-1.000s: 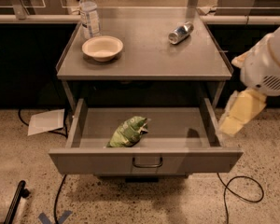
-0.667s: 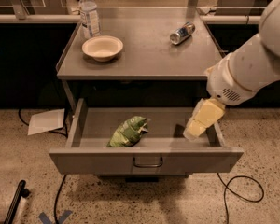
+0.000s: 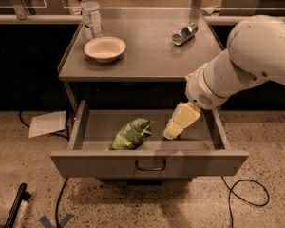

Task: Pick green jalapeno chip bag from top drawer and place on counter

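The green jalapeno chip bag [image 3: 131, 134] lies in the open top drawer [image 3: 149, 161], left of its middle, near the front panel. My gripper [image 3: 172, 132] hangs from the white arm and reaches down into the drawer, a short way right of the bag and apart from it. The counter [image 3: 147, 56] is the grey tabletop above the drawer.
On the counter stand a water bottle [image 3: 91, 17] at the back left, a cream bowl [image 3: 104, 48] in front of it, and a silver can [image 3: 185, 33] lying on its side at the back right. A sheet of paper [image 3: 48, 123] and cables [image 3: 244, 194] lie on the floor.
The arm has swung left from beside the drawer's right side, and the gripper has come over and into the drawer, closer to the bag. The bag has not moved.
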Available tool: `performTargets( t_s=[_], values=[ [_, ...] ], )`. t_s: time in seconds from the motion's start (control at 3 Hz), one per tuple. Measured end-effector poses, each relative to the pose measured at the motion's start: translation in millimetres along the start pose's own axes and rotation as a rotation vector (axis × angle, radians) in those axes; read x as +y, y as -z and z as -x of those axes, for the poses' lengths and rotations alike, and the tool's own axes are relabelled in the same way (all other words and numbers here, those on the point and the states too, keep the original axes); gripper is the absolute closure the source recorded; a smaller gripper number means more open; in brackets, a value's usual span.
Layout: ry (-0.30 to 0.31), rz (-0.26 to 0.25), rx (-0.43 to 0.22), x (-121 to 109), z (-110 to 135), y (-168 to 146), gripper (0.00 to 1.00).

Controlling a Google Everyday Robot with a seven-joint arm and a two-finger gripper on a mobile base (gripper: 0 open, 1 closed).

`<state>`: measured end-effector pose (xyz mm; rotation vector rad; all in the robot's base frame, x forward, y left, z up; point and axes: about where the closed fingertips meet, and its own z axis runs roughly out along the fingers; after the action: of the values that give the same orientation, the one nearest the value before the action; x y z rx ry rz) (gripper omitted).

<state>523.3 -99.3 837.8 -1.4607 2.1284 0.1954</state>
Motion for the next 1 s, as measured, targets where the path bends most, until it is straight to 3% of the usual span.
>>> performTargets(
  t_s=[0.33,0.67,1.0],
  values=[
    [-0.003,-0.015,0.012,1.5,-3.0,2.9,0.0],
    [-0.103,0.003,-0.003,8.5,-26.1,-26.6,0.0],
    [-0.177,0.064,-0.03,14.5,-36.0,-79.0,0.0]
  ],
)
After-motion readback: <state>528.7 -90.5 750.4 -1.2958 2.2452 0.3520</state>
